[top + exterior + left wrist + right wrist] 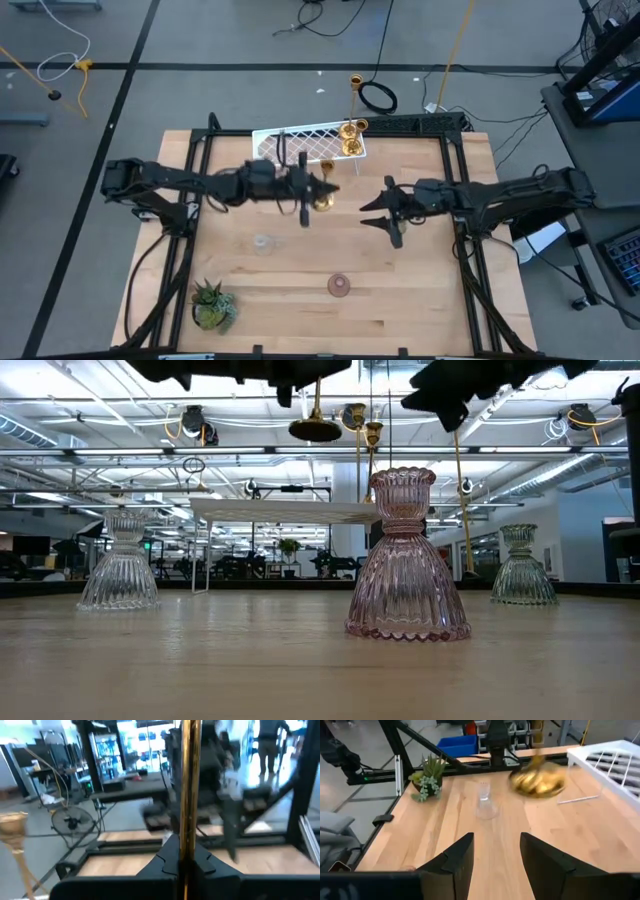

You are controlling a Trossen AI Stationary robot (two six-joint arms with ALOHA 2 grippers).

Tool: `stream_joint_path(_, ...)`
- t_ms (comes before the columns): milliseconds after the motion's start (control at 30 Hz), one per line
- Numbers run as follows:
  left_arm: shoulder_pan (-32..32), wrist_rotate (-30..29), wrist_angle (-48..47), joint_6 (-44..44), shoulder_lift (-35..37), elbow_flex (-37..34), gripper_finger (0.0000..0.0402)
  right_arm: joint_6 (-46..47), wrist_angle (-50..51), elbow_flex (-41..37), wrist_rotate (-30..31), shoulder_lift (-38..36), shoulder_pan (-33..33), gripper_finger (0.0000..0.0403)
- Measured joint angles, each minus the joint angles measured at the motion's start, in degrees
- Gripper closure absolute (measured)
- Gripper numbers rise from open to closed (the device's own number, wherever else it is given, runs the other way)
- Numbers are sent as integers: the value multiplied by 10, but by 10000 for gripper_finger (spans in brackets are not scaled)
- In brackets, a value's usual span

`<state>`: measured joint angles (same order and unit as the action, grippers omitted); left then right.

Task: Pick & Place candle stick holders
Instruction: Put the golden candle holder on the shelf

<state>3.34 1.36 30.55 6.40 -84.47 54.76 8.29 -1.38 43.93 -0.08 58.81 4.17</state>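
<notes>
- The wooden desk (400,300) carries a white lattice rack (300,146) at its far edge, with two gold holders (351,137) standing on it
- The left tool (305,188) hangs over the middle of the desk, pinching a gold candle stick holder (322,195) by its slim stem, base clear of the wood
- The right tool (385,212) hovers just beside it, fingers spread, holding nothing
- A pink glass holder (340,286), a clear one (263,241) and a potted plant (212,304) sit on the near half of the desk
</notes>
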Motion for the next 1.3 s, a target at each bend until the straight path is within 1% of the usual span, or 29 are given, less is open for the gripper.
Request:
stream_joint_path(133, 71, 70, 47, -35, -2, 0, 400, 5, -78, -53, 0, 0, 1, 250)
stream_joint_path(200, 102, 80, 74, -37, -13, 1, 400, 4, -123, -78, 0, 0, 1, 250)
stream_joint_path(267, 131, 89, 88, -17, -28, 0, 400, -5, -169, -104, 0, 0, 1, 250)
stream_joint_path(367, 165, 123, 124, -3, -55, 5, 400, -22, -239, -144, 0, 0, 1, 250)
stream_joint_path(567, 213, 128, 127, -3, -130, 48, 400, -31, -367, -221, 2, 0, 0, 250)
stream_joint_path(733, 243, 124, 133, 4, -154, 72, 400, -30, -458, -281, 2, 0, 0, 250)
stream_joint_path(900, 261, 121, 130, 2, -173, 78, 400, -37, -519, -324, 3, 0, 0, 250)
stream_joint_path(1067, 266, 122, 174, -10, -209, 80, 400, -51, -541, -338, 3, 0, 0, 250)
stream_joint_path(1300, 267, 122, 175, -24, -247, 113, 400, -66, -545, -338, 3, 0, 0, 250)
